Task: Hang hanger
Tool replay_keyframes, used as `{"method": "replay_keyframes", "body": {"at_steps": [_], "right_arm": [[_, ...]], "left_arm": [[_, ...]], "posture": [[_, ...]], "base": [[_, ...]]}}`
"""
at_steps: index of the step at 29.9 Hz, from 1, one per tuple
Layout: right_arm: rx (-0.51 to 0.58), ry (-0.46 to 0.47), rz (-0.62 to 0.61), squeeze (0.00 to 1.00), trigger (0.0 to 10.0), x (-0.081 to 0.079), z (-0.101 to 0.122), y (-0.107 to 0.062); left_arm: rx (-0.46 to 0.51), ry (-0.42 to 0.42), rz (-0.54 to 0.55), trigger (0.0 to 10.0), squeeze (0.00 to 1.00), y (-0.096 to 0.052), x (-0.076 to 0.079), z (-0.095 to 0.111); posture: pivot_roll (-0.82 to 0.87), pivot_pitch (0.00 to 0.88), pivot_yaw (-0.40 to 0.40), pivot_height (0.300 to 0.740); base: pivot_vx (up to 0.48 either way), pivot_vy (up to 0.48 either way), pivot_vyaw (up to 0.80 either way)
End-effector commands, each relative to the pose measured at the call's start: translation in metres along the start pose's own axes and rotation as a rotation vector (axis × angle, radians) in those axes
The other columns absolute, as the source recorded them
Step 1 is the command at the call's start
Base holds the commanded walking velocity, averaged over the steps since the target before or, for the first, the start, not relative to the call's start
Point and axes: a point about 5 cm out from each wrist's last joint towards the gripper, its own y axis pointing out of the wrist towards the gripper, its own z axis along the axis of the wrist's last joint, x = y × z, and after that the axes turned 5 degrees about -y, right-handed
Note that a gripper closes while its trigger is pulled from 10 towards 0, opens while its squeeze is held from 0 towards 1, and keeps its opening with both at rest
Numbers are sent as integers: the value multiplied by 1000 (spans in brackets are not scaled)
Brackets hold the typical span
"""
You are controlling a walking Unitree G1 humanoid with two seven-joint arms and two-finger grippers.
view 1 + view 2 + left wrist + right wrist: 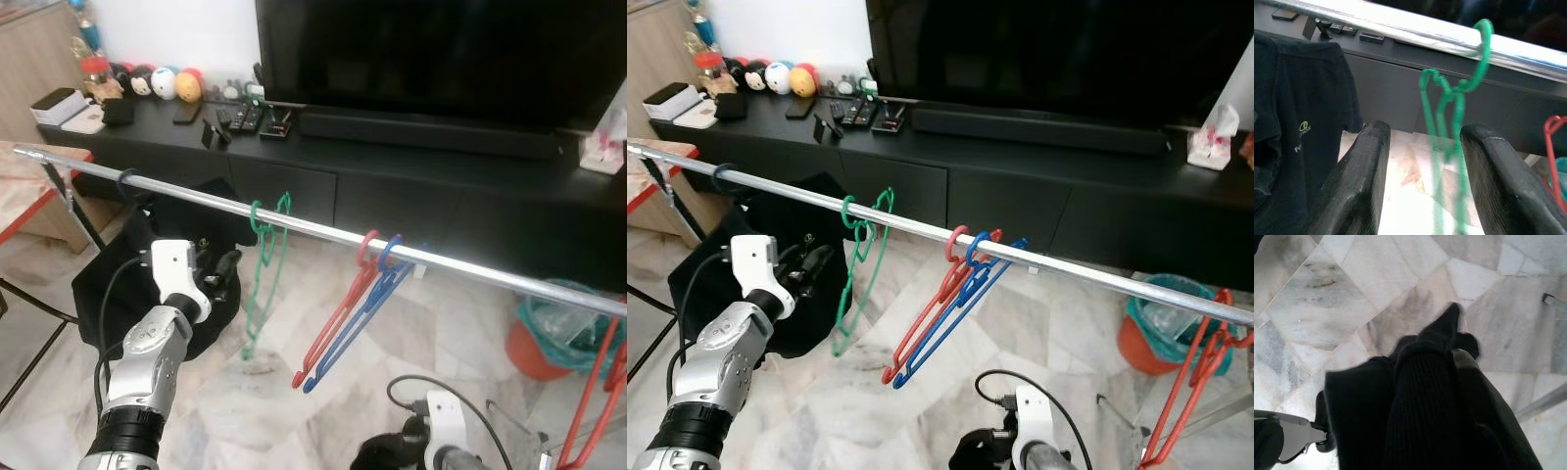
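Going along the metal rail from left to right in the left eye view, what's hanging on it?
Black shirt → green hanger → red hanger → blue hanger → another red hanger at the far right.

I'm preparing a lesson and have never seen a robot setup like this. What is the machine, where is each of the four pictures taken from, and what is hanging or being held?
This is a humanoid robot with two silver arms, each ending in two black fingers. Two pictures come from cameras on its head, looking down at a metal rail. The other two come from cameras on its wrists.

On the rail hang a green hanger, a red hanger, a blue hanger and a black T-shirt. Another red hanger hangs at the far right.

The left gripper is raised before the green hanger, fingers open, gripping nothing. The right gripper points at the marble floor, wrapped in a dark garment.
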Motion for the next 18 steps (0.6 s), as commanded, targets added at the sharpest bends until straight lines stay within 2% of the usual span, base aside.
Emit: {"method": "replay_keyframes", "body": {"at_steps": [1, 6, 7, 9, 14, 18], "right_arm": [[-6, 1, -4, 0, 10000, 2, -1, 0], [-7, 3, -7, 0, 10000, 2, -1, 0], [-7, 4, -7, 0, 10000, 2, -1, 0], [-7, 6, -7, 0, 10000, 2, -1, 0], [-8, 6, -5, 0, 10000, 2, -1, 0], [-6, 8, -5, 0, 10000, 2, -1, 0]], "left_arm": [[-15, 38, -23, 10000, 0, 0, 3, 3], [-41, 18, -104, 10000, 0, -4, 10, 10], [-70, 35, -150, 10000, 0, -7, 11, 11], [-94, 55, -165, 10000, 0, -8, 9, 11], [-130, 80, -89, 10000, 0, -2, -3, 6], [-157, 74, -21, 10000, 0, 7, -6, -2]], "posture": [[-61, 0, 0, 740], [-65, 0, 4, 740], [-61, 0, 3, 740], [-61, 0, 3, 740], [-64, 0, 8, 740], [-73, 0, 8, 740]], "base": [[0, 0, 0], [0, 0, 0], [0, 0, 0], [0, 0, 0], [0, 0, 0], [0, 0, 0]]}}
